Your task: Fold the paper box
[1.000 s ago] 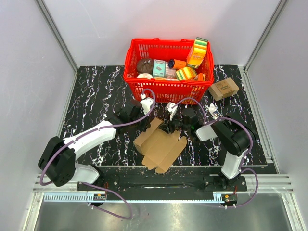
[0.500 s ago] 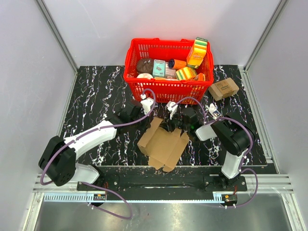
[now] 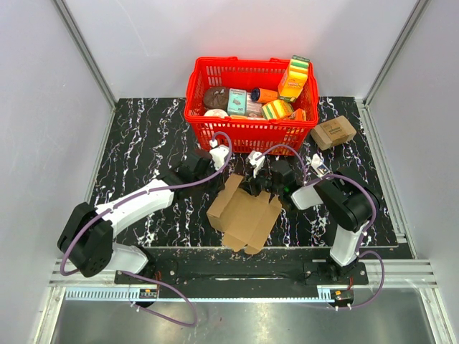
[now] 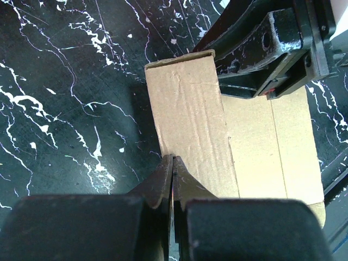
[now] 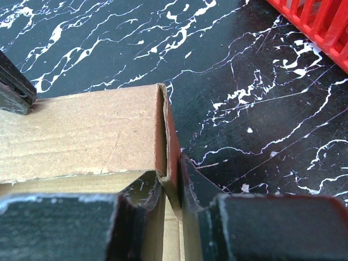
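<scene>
The paper box (image 3: 244, 215) is a flat brown cardboard die-cut lying on the black marble table between my arms. Its left flap stands raised. My left gripper (image 3: 223, 184) is shut on the left edge of that flap; in the left wrist view the gripper (image 4: 173, 163) pinches the flap's edge (image 4: 187, 109). My right gripper (image 3: 257, 189) is shut on the flap's far end; in the right wrist view the gripper (image 5: 174, 176) clamps the folded cardboard edge (image 5: 81, 130). The right gripper's fingers (image 4: 272, 51) also show in the left wrist view.
A red basket (image 3: 195, 86) full of groceries stands at the back centre, just beyond both grippers. A small brown carton (image 3: 333, 132) with dark print lies at the back right. Grey walls enclose the table on three sides.
The box has slid right and turned a little, and its near edge has drawn in. Both grippers keep their hold on the left flap and have barely moved.
</scene>
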You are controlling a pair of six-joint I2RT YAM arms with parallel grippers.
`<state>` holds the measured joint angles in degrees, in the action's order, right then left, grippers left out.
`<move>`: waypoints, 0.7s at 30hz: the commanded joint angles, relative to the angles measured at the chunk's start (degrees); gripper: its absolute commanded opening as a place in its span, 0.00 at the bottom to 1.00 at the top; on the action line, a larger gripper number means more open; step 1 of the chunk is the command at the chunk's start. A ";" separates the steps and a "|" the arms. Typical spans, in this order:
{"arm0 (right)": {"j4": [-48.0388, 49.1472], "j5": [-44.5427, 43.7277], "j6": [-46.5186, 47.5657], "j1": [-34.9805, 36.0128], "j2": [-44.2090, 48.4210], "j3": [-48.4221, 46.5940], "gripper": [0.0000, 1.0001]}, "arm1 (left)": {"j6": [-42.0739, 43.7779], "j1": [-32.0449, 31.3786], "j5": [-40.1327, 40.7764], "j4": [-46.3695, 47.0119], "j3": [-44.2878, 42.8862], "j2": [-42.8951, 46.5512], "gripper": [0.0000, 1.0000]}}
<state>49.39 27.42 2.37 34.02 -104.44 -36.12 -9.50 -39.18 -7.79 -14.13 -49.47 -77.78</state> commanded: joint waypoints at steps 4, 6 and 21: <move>0.62 -1.05 0.53 0.43 -0.32 -1.59 0.17 | 0.00 -0.28 -1.00 1.65 -0.89 0.17 0.00; 0.62 -1.14 0.62 0.52 -0.23 -1.59 0.16 | -0.08 -0.28 -1.00 1.65 -0.71 0.17 0.00; 0.10 -1.49 0.53 0.61 0.29 -1.41 0.02 | -0.17 -0.37 -1.35 1.83 -0.71 0.17 0.00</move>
<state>49.36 26.44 3.11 34.09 -104.44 -36.12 -9.50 -39.18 -7.77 -12.51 -49.47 -77.78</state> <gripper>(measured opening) 0.123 0.016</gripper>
